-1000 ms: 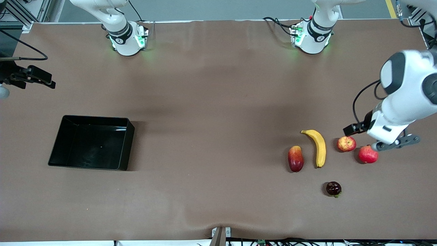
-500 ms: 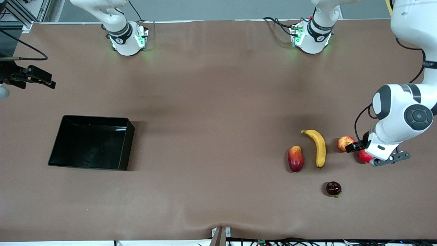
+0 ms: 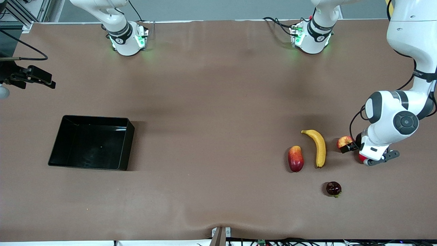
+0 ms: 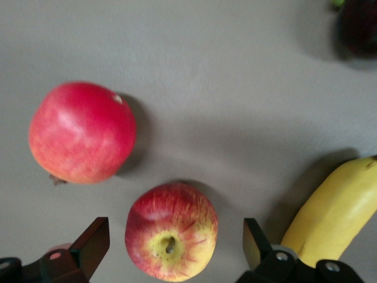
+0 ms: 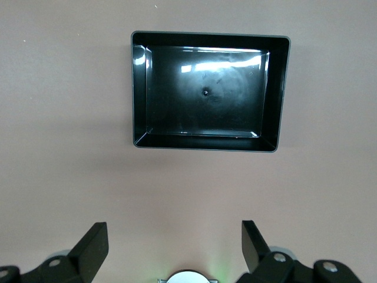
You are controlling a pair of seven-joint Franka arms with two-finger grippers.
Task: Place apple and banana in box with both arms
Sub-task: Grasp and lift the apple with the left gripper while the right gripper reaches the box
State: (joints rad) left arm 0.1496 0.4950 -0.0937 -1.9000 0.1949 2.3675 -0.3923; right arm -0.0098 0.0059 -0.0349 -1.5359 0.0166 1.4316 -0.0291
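The apple, red with yellow blotches, lies toward the left arm's end of the table, partly covered by the left arm's hand. In the left wrist view the apple lies stem up between the two spread fingers of my left gripper, which is open and not touching it. In the front view my left gripper is low over the apple. The yellow banana lies beside the apple and also shows in the left wrist view. The black box stands toward the right arm's end. My right gripper is open, empty and waits high above the box.
A red pomegranate lies close beside the apple, mostly hidden under the left hand in the front view. A red-and-yellow mango lies beside the banana. A dark fruit lies nearer the front camera than the banana.
The left arm has swung down and in toward the apple, so its open fingers now stand on either side of it. The right arm and the fruits have not moved.
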